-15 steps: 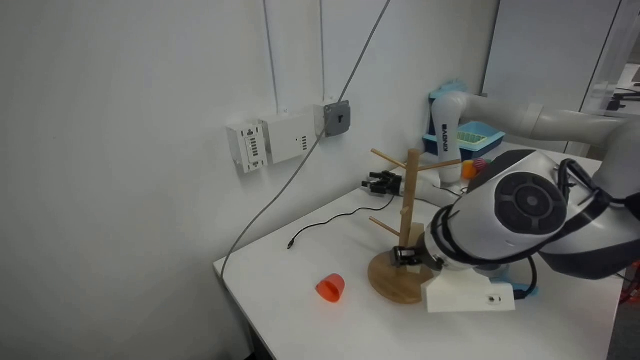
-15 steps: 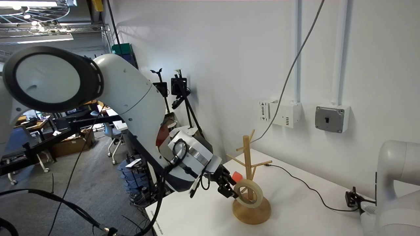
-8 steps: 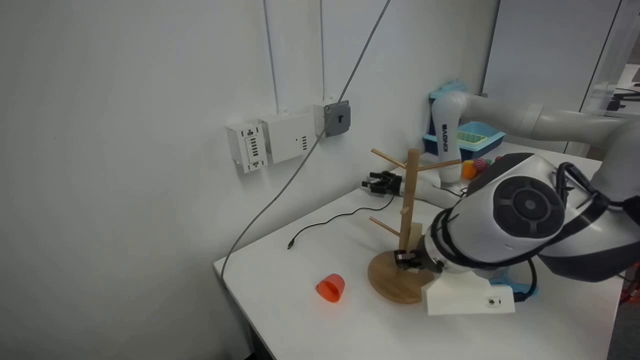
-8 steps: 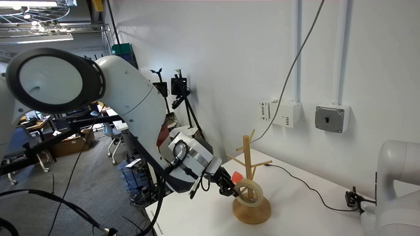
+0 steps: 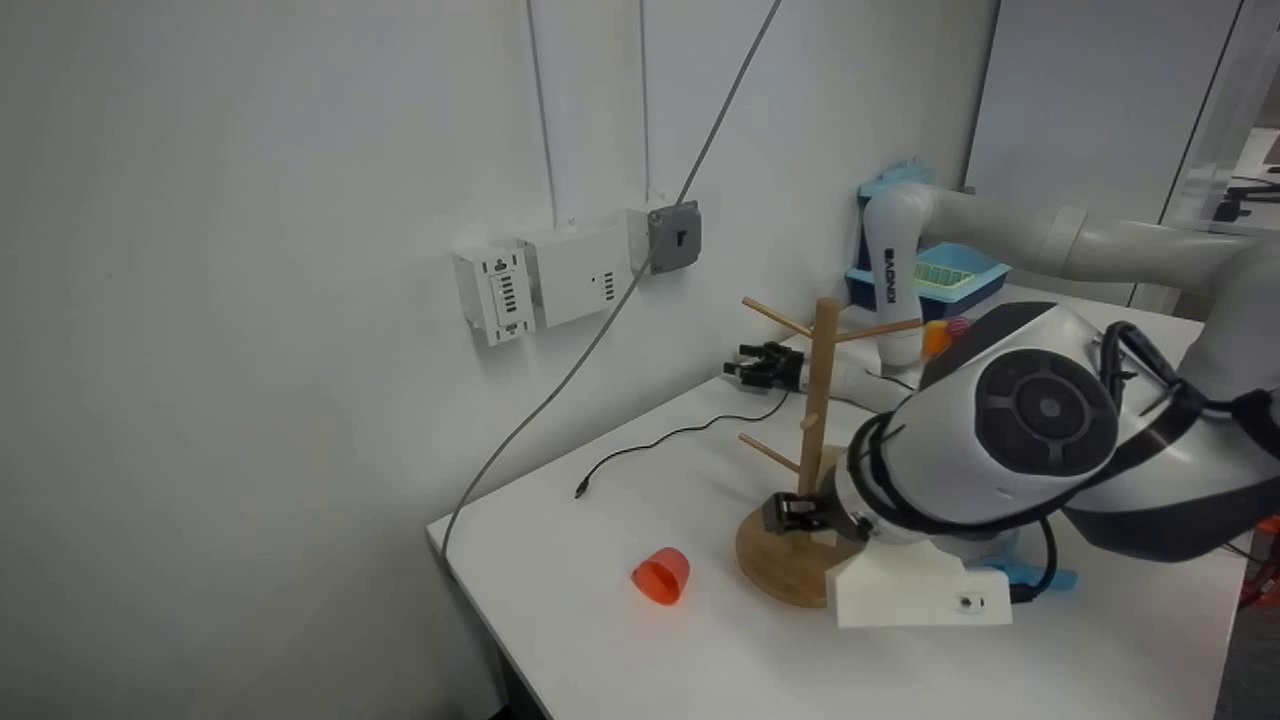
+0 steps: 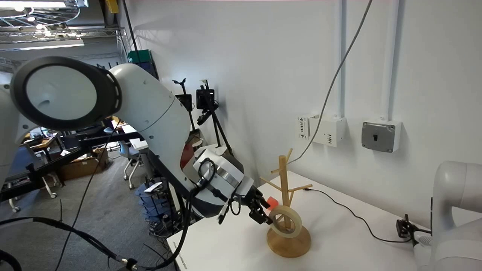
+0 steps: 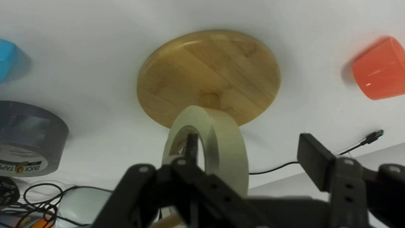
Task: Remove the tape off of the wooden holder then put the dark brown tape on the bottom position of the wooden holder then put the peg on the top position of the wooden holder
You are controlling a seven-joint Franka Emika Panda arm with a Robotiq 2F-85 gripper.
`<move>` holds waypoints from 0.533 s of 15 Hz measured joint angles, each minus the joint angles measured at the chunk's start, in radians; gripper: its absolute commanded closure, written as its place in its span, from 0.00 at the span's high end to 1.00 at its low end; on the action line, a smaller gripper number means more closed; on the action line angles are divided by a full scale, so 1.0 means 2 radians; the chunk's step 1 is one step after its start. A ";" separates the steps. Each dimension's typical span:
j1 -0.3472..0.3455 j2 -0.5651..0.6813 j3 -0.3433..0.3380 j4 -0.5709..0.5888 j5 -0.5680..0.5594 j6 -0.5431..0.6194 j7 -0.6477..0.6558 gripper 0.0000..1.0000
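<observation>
The wooden holder (image 6: 284,180) stands upright on the table; its post also shows in an exterior view (image 5: 820,390) and its disc base in the wrist view (image 7: 208,69). The beige tape (image 6: 298,222) hangs low on the holder, also in the wrist view (image 7: 227,142). My gripper (image 7: 250,152) is open at the tape. One finger overlaps the tape's hole; the other is apart, beyond its outer side. I cannot tell how deep the first finger reaches. The dark brown tape (image 7: 34,133) lies left of the base. The light blue peg (image 7: 4,58) is cut off at the left edge.
An orange-red cup (image 7: 379,69) lies on its side near the base, also in both exterior views (image 5: 662,575) (image 6: 272,203). A black cable (image 5: 700,425) runs along the table. A second robot arm (image 5: 900,270) and blue bins (image 5: 950,285) stand at the back.
My gripper moved slightly towards the holder, then back and a little upward. The tape and the holder show no clear movement.
</observation>
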 measured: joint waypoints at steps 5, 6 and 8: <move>0.009 0.003 0.000 0.018 0.000 -0.004 0.010 1.00; 0.009 0.005 0.000 0.022 0.000 -0.005 0.010 1.00; 0.009 0.012 -0.001 0.031 0.000 -0.010 0.010 1.00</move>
